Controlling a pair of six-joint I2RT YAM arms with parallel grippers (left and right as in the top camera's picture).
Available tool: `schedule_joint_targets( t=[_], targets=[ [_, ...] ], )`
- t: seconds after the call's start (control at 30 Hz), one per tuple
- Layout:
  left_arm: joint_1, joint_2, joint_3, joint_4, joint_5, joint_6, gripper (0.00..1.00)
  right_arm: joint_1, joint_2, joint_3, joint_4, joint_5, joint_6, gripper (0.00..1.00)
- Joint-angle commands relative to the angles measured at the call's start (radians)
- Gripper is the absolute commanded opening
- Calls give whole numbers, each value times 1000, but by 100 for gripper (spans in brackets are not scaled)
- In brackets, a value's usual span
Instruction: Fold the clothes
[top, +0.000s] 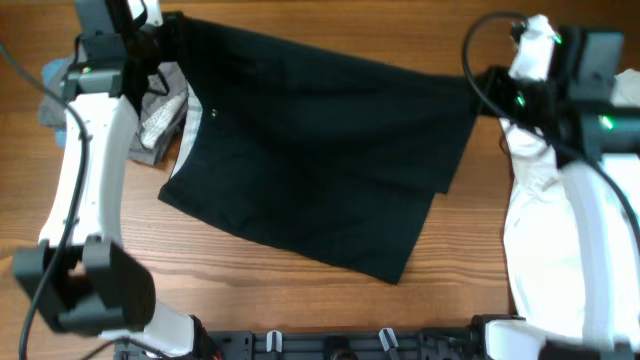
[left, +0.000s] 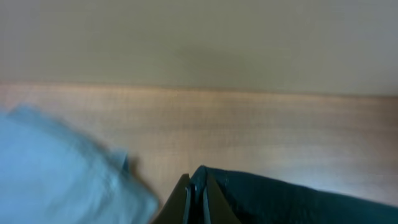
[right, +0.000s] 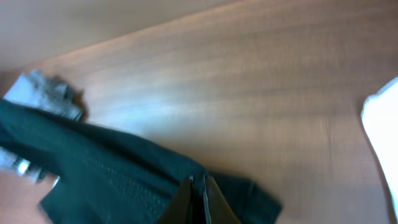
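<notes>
Pinches, with the left gripper (left: 196, 183) narrowed onto cloth, one corner of the black shorts (top: 310, 150) near the worktop's far left corner, beside the grey folded shorts (top: 160, 118); clamps the opposite corner in the right gripper (right: 199, 186) by the far right edge, near the white shirt (top: 530, 205). Looks like the first fold being set up, with the garment stretched along the far edge. Calls next for laying the shorts flat with both corners near the far edge.
</notes>
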Motion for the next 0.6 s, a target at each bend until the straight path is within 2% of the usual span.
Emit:
schedule_joint_targets(
  t=[0.0, 0.1, 0.27, 0.47, 0.57],
  targets=[
    [-26, 154, 8, 173, 43, 15, 4, -10, 162, 0, 175, 51, 6, 4],
    [-51, 245, 8, 295, 45, -66, 4, -10, 222, 0, 368, 32, 1, 4],
    [-29, 198, 8, 308, 46, -68, 4, -10, 159, 0, 391, 45, -129, 4],
    [-31, 182, 8, 327, 64, -68, 4, -10, 171, 0, 396, 98, -124, 4],
    [-31, 182, 8, 438, 62, -71, 4, -10, 186, 0, 408, 188, -92, 4]
  ],
)
